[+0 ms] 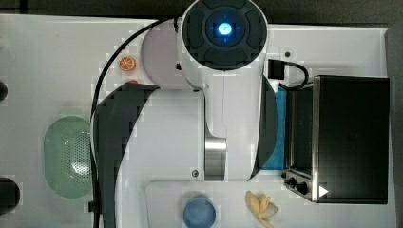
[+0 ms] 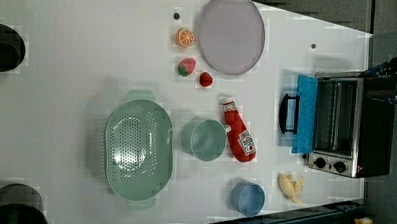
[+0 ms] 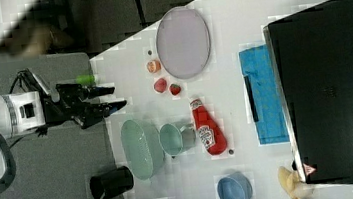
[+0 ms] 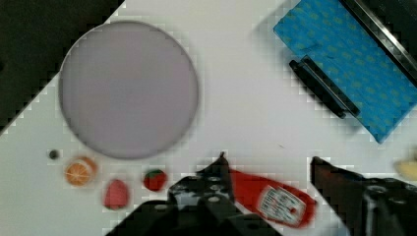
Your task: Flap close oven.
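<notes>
Left view: a white worktop carries the black oven at the left view's right edge, its blue-faced flap door dropped fully open and lying flat, black bar handle pointing toward the middle of the surface. Spread across the worktop are a grey plate, an orange slice, two small red fruits, a ketchup bottle, a green cup, a green colander, a blue bowl and a banana. In the right view, dark grey flooring borders the worktop, and the arm's gripper hangs well apart from the oven. In the wrist view the jaws stand wide apart, holding and touching nothing, with the ketchup bottle seen between them and the open door off to one side.
</notes>
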